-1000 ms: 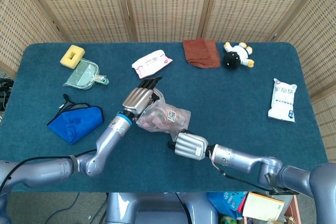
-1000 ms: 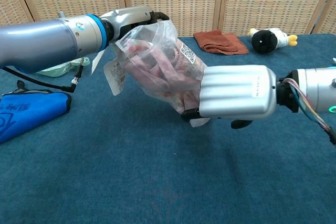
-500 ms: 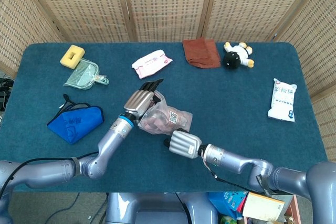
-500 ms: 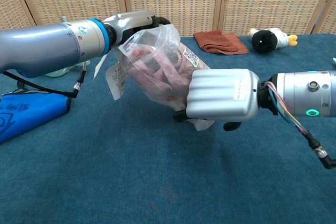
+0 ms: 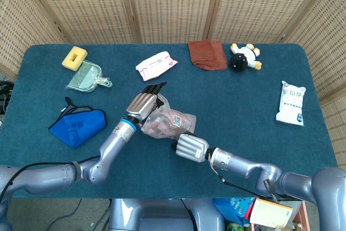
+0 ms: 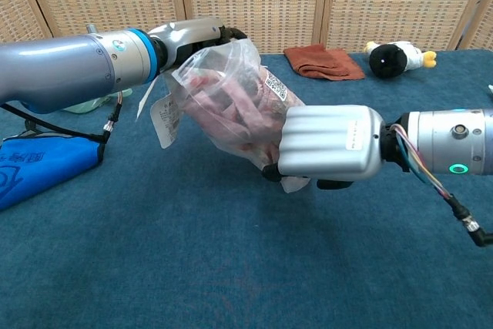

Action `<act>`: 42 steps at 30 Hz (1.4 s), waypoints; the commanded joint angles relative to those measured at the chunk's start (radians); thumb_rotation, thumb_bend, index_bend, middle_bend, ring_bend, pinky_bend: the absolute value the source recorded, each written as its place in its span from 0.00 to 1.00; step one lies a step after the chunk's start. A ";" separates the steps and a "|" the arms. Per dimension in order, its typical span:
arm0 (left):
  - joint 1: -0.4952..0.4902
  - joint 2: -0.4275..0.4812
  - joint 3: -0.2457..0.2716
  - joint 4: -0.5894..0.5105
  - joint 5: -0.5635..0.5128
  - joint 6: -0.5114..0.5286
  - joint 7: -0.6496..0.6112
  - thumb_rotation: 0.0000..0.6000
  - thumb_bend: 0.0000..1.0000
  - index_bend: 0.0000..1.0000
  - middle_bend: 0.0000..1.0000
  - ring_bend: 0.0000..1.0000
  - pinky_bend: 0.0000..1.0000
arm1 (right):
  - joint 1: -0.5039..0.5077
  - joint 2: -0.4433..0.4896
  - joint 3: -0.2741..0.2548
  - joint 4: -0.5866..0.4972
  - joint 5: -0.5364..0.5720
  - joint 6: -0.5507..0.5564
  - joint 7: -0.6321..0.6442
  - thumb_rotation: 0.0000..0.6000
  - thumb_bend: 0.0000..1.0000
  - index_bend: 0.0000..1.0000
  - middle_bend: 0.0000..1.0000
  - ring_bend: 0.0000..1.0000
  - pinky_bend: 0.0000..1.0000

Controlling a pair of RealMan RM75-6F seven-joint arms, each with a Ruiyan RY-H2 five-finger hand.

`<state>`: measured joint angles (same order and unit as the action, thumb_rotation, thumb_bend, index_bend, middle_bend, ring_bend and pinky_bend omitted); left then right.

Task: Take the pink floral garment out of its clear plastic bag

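Note:
The clear plastic bag (image 5: 168, 122) (image 6: 231, 98) with the pink floral garment (image 6: 223, 105) inside is held up off the blue table, slanting between both hands. My left hand (image 5: 142, 103) (image 6: 192, 36) grips the bag's upper end, where a white tag hangs. My right hand (image 5: 191, 147) (image 6: 330, 152) holds the bag's lower end; its fingers are curled under the plastic and mostly hidden behind the hand's back. The garment is still wholly inside the bag.
A blue cloth pouch (image 5: 77, 125) lies at the left, a green dustpan (image 5: 86, 78) and yellow sponge (image 5: 74, 57) behind it. A pink wipes pack (image 5: 156, 65), brown cloth (image 5: 207, 54) and plush toy (image 5: 243, 57) lie at the back. A white packet (image 5: 291, 103) is at the right.
My right hand has shifted left along the bag's lower end and then slightly back, tightening on it. The left hand and the bag's top barely moved.

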<state>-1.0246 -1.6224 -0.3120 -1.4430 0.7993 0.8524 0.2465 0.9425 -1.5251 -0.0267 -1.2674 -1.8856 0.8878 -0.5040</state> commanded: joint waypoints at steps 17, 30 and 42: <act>-0.002 0.005 0.004 -0.007 -0.006 -0.001 -0.004 1.00 0.49 0.86 0.00 0.00 0.00 | 0.004 -0.032 -0.020 0.043 0.002 0.027 0.032 1.00 0.66 0.61 1.00 0.95 1.00; 0.002 0.002 0.006 0.004 0.008 0.002 -0.018 1.00 0.49 0.86 0.00 0.00 0.00 | 0.005 -0.041 -0.041 0.070 -0.013 0.060 0.061 1.00 0.73 0.68 1.00 0.95 1.00; 0.031 0.064 -0.003 -0.001 0.049 0.017 -0.052 1.00 0.49 0.86 0.00 0.00 0.00 | -0.015 0.019 -0.086 0.068 -0.035 0.085 0.061 1.00 0.76 0.70 1.00 0.95 1.00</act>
<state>-0.9981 -1.5667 -0.3131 -1.4412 0.8448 0.8690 0.1996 0.9300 -1.5119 -0.1084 -1.1982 -1.9170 0.9684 -0.4437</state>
